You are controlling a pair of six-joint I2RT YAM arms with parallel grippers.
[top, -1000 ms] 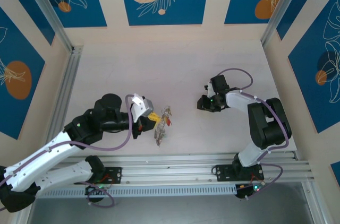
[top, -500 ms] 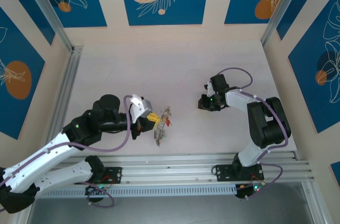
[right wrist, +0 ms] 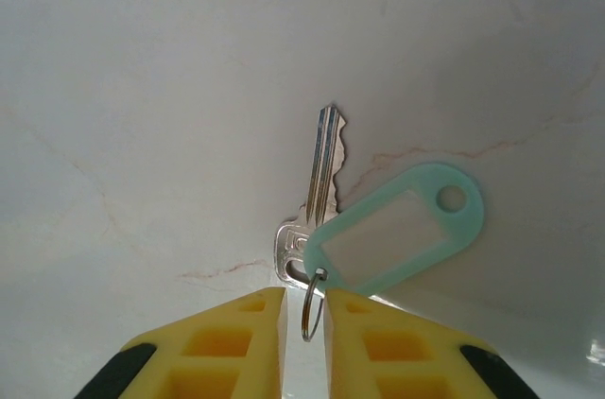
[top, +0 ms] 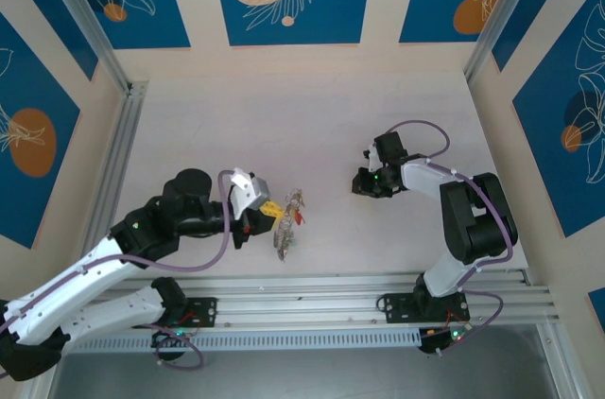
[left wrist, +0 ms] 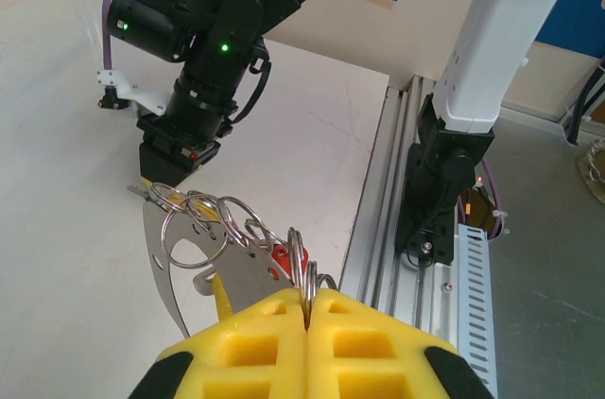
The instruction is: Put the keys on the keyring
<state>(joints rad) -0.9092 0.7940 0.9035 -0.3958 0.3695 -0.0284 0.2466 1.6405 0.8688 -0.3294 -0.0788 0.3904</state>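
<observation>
The silvery metal key [right wrist: 323,167] with its pale teal plastic tag [right wrist: 392,234] lies flat on the pale worktop [right wrist: 142,87] just ahead of the right hand [right wrist: 304,293], its blade pointing up the frame. That hand's fingers stand a narrow slot apart around the key's small split ring [right wrist: 311,309]; whether they pinch it I cannot tell. Overhead, the left hand [top: 269,211] is clamped on the grey metal keyring [top: 288,224], well left of the key, so the right arm is nearer.

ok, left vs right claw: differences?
Left claw is shut on the keyring; right claw stands narrowly open around the small ring of a teal-tagged key. The left claw's keyring juts forward; the right claw's key lies flat on the table. Both have yellow fingers.
</observation>
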